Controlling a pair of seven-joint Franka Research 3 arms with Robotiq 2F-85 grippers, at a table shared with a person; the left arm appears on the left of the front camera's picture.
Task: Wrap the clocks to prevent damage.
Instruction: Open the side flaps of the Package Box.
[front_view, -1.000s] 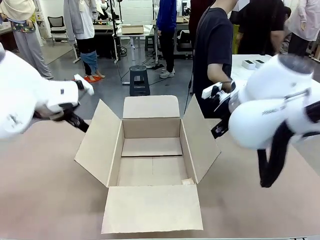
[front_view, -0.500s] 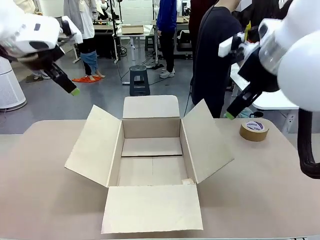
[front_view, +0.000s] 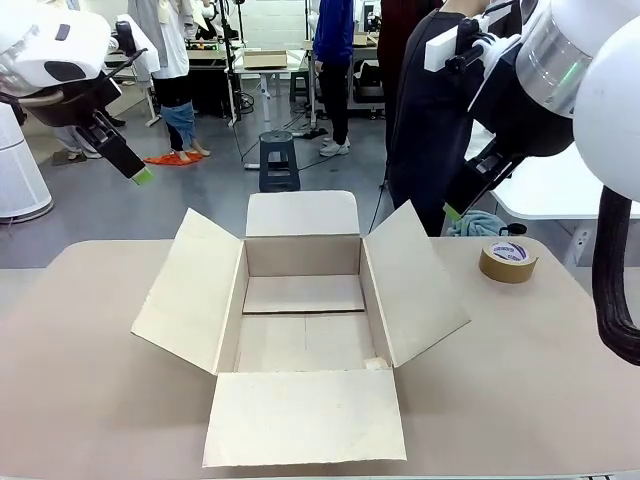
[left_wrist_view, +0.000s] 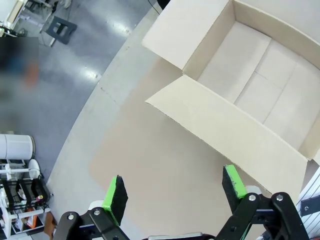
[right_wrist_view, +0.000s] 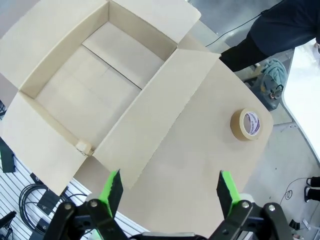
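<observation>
An open cardboard box (front_view: 300, 340) lies in the middle of the tan table (front_view: 80, 360), its four flaps spread outward and its inside bare. My left gripper (front_view: 138, 175) hangs high above the table's left side, open and holding nothing. Seen from the left wrist, the left gripper (left_wrist_view: 174, 187) looks down on the box (left_wrist_view: 250, 75) and the table's edge. My right gripper (front_view: 451, 212) is raised over the right side, also open with nothing between its fingers. Under the right gripper (right_wrist_view: 168, 186) lie the box (right_wrist_view: 95, 75) and a tape roll (right_wrist_view: 246, 124).
The brown tape roll (front_view: 508, 260) sits on the table right of the box. A person in a dark shirt (front_view: 430, 110) stands at the far edge behind the right flap. A black stool (front_view: 279, 160) stands on the floor beyond the table.
Both arms have risen from lower above the table to high above it, uncovering the tape roll. Over the last half second the grippers shifted only slightly.
</observation>
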